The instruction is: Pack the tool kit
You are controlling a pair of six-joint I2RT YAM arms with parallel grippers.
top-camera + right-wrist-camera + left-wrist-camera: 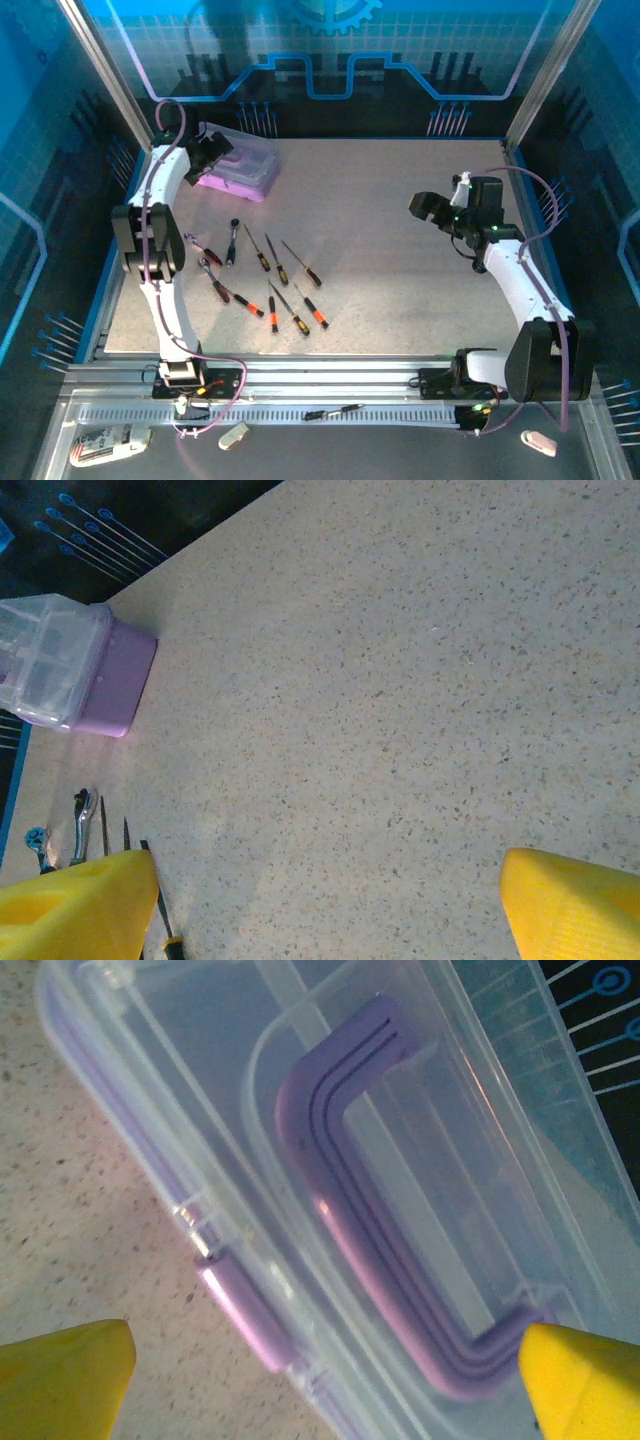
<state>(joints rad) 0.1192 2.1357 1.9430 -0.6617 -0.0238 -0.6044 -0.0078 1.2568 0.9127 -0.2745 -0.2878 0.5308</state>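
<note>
Tool kit case [240, 170] is sitting far left on the speckled table [400, 250], blue walls [40, 150] glowing around; left gripper [325, 1380] and right gripper [322, 905] are gaping wide, empty.

Sits flat at far left of bench [400, 260]: purple-based case [243, 170], clear lid closed; screwdrivers [262, 260] loose, scattered nearer.

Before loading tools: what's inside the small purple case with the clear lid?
Inside the small purple case, through its clear lid, only pale divider walls show. The flat purple handle and hazy plastic cover the rest, so empty is unconfirmed.
</note>
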